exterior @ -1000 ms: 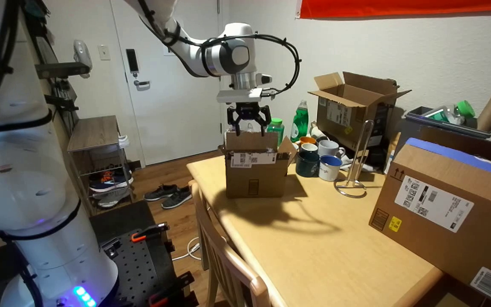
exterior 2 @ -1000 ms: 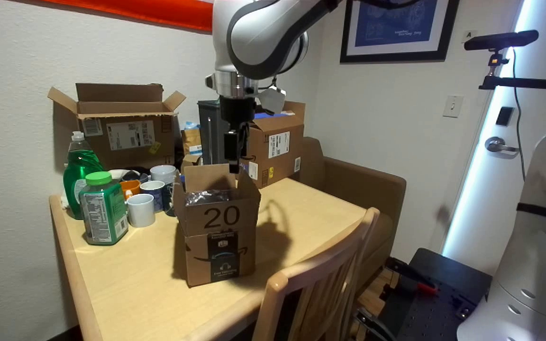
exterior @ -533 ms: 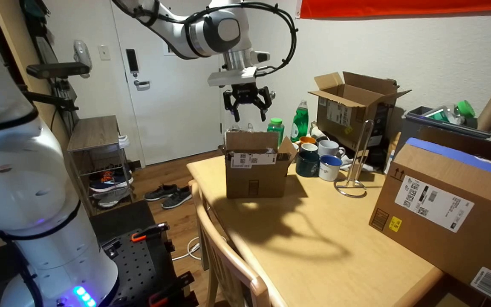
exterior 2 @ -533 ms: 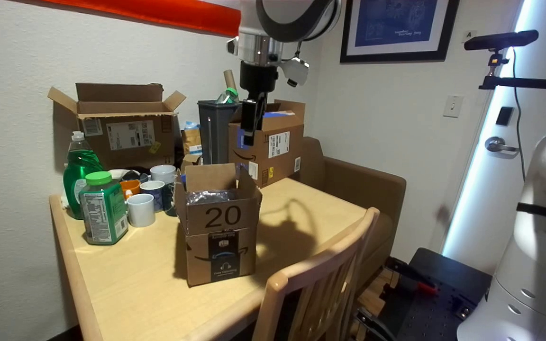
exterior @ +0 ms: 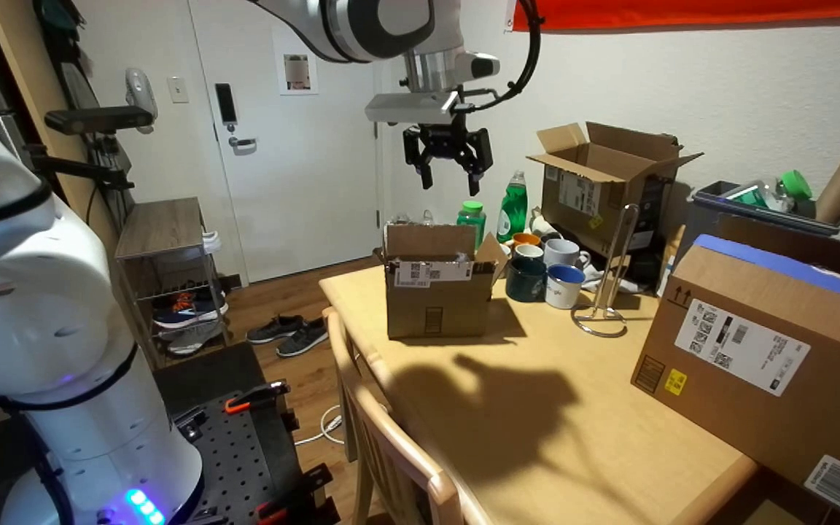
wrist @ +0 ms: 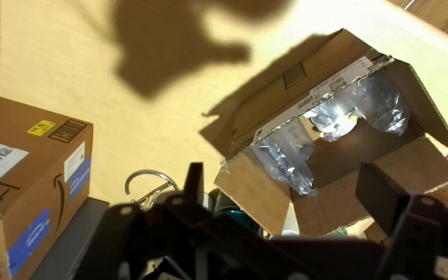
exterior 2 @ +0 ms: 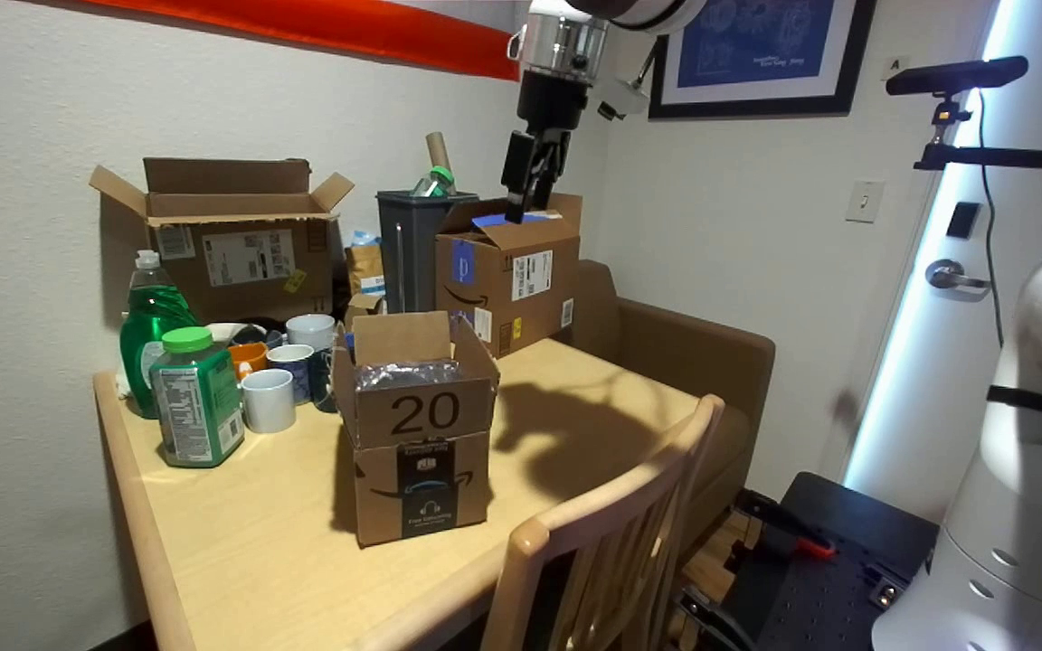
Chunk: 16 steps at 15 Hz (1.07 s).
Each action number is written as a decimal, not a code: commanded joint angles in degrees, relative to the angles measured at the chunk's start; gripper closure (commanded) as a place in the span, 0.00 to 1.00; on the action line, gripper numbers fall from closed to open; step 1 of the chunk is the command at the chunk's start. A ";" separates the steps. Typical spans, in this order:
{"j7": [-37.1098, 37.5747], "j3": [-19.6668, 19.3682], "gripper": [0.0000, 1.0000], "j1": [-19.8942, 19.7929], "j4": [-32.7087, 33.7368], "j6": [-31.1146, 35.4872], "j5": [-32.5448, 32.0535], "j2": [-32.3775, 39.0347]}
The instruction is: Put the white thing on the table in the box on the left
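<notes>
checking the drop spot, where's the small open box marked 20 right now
In an exterior view, the small box stands on the table, left of the chair and right of the frontmost white mug.

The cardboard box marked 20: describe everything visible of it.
The cardboard box is brown and squarish, standing upright on the tan table, open-topped, its flaps raised or splayed outward. In the exterior views, a black printed strip sits below the "20" and a white label lies near another side's top edge. The wrist view shows clear plastic packing and a white item inside. The open gripper hangs apart from it.
</notes>
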 commanded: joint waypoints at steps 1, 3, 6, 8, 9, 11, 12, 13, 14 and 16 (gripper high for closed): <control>-0.91 -1.59 0.00 -1.12 1.77 -2.49 2.86 -0.21; -0.76 -2.31 0.00 -1.54 2.61 -2.62 3.76 0.39; -0.87 -3.16 0.00 -2.34 3.21 -2.54 3.96 0.90; -1.26 -3.98 0.00 -2.91 3.40 -2.06 3.92 1.43; -1.24 -4.46 0.00 -3.38 3.68 -2.12 3.99 2.00; -1.69 -5.51 0.00 -4.22 3.90 -2.12 4.35 2.75; -1.79 -5.87 0.00 -4.58 3.92 -1.86 4.27 3.13; -1.71 -6.10 0.00 -5.02 3.65 -1.59 4.02 3.18; -1.70 -6.28 0.00 -5.30 3.35 -1.06 3.89 3.21; -0.20 -5.71 0.00 -5.55 2.27 -0.46 2.96 2.67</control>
